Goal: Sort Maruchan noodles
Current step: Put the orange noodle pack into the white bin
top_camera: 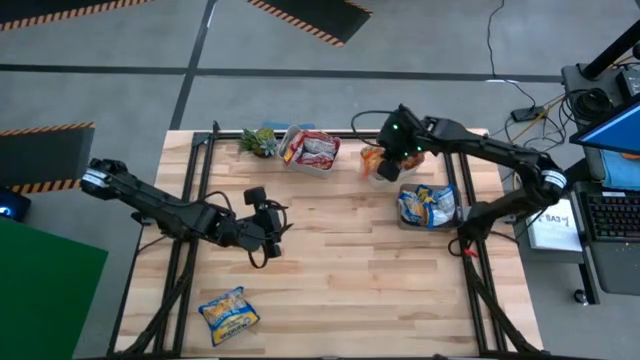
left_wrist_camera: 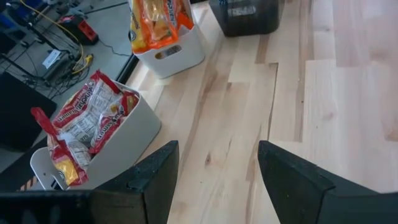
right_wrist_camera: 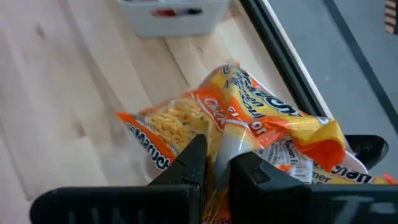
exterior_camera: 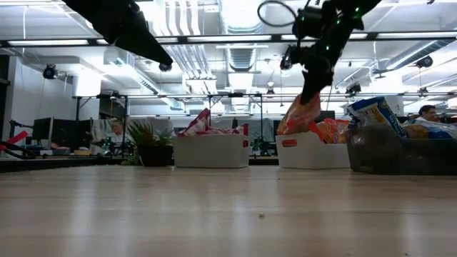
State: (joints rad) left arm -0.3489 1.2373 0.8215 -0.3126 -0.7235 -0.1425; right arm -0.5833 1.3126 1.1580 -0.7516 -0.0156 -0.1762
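My right gripper [top_camera: 388, 166] is at the table's far right, shut on an orange-red noodle packet [exterior_camera: 298, 114] over a white tub [exterior_camera: 314, 151] that holds more orange-red packets [exterior_camera: 330, 130]. My left gripper [left_wrist_camera: 214, 180] hovers open over bare wood left of the table's middle [top_camera: 268, 234], touching nothing. Pink-red packets [top_camera: 318, 148] fill a tub [left_wrist_camera: 118, 149] at the far edge. Blue-yellow packets [top_camera: 428, 204] sit in a dark tub [exterior_camera: 400, 153] on the right. One blue-yellow packet [top_camera: 228, 312] lies flat near the table's near left corner. My right gripper pinches the orange-red packet between its two fingers [right_wrist_camera: 194, 163] at a crumpled upper edge [right_wrist_camera: 225, 144], coming from above and pointing down. The packet hangs below the fingers, its lower end [exterior_camera: 287, 130] level with the white tub's rim. Whether it touches the packets inside, I cannot tell.
A small green plant [top_camera: 260, 141] stands at the far edge, left of the pink-red tub. Dark metal rails [top_camera: 196, 190] run along the table's left and right sides. Bare wood [top_camera: 350, 270] spreads across the middle and near half.
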